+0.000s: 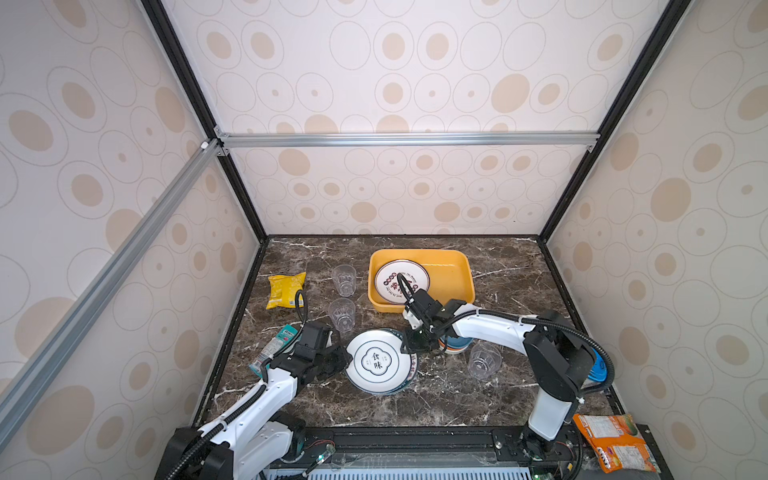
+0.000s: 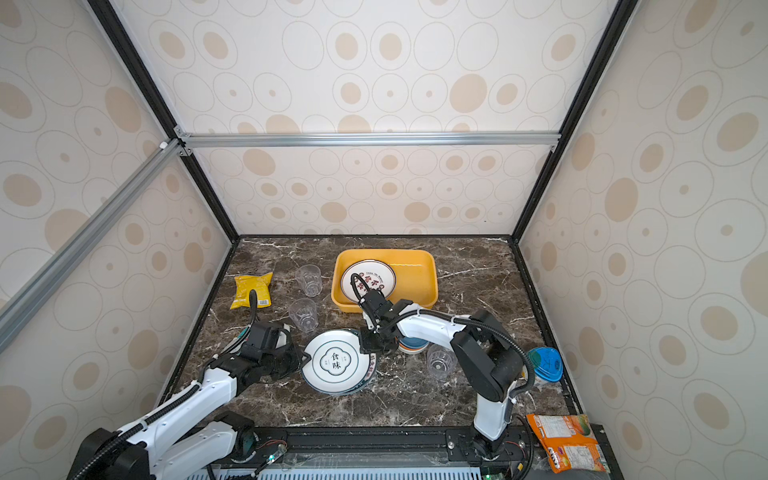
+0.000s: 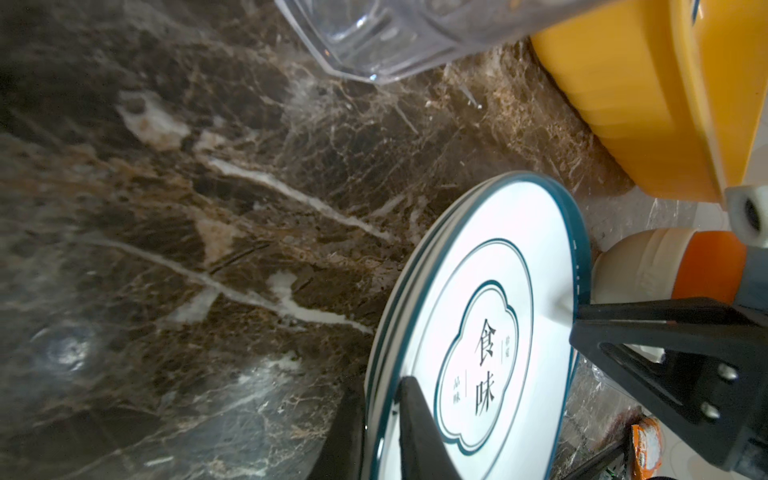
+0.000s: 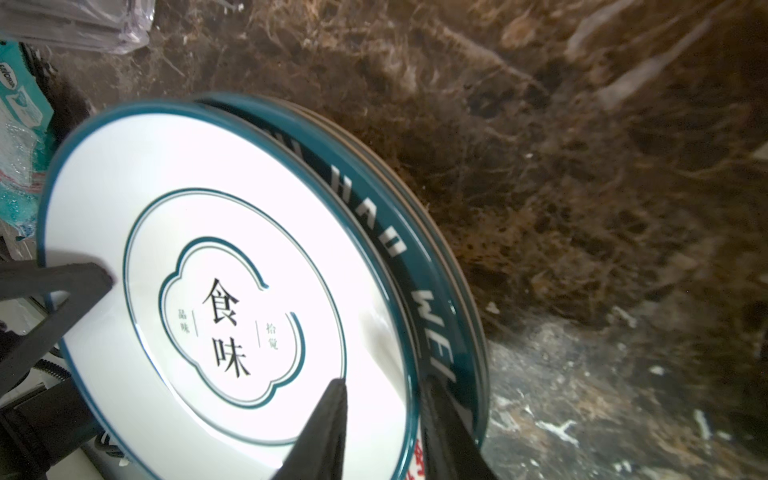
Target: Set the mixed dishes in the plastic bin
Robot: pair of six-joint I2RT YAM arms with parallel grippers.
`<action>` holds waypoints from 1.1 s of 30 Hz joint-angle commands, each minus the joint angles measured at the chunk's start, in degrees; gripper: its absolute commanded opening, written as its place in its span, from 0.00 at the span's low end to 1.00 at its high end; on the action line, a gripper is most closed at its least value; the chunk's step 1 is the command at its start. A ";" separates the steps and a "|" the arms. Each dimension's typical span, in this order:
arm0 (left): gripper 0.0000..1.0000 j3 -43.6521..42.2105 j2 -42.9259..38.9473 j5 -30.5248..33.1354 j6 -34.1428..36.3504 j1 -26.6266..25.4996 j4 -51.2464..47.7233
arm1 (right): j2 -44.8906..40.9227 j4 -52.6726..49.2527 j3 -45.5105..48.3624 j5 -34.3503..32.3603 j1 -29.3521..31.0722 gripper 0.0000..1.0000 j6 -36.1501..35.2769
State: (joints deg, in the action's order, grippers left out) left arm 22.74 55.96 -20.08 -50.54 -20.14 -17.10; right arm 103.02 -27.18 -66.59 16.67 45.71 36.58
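A white green-rimmed plate (image 1: 377,360) (image 2: 336,360) tops a stack of plates at the table's front middle. My left gripper (image 1: 347,357) (image 3: 380,395) is shut on its left rim, one finger on its face and one under the edge. My right gripper (image 1: 405,347) (image 4: 384,386) grips the right rim; the lower finger sits between it and the dark green lettered plate (image 4: 399,249) beneath. The yellow plastic bin (image 1: 457,266) (image 2: 419,270) at the back holds a red-and-black printed plate (image 1: 401,280). Three clear cups (image 1: 344,279) (image 1: 342,314) (image 1: 484,360) stand around. Stacked bowls (image 1: 457,345) (image 3: 665,266) sit under the right arm.
A yellow snack bag (image 1: 286,289) lies back left and a teal packet (image 1: 276,347) beside the left arm. An orange printed packet (image 1: 615,440) rests off the table's front right corner. A blue-lidded container (image 2: 544,365) stands behind the right arm.
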 commanded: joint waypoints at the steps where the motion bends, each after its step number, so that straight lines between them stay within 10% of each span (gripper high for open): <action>1: 0.12 2.35 -0.93 -0.37 0.32 -0.34 -0.22 | 0.18 1.23 -1.44 2.04 1.20 0.33 0.01; 33: 0.00 11.62 -3.73 -5.93 -1.80 -0.29 6.20 | -18.32 -1.72 0.10 -0.05 -6.22 0.42 -0.51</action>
State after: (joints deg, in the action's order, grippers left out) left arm 30.92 53.32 -23.83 -50.63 -20.25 -15.00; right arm 86.37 -28.25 -67.55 16.69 40.64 35.94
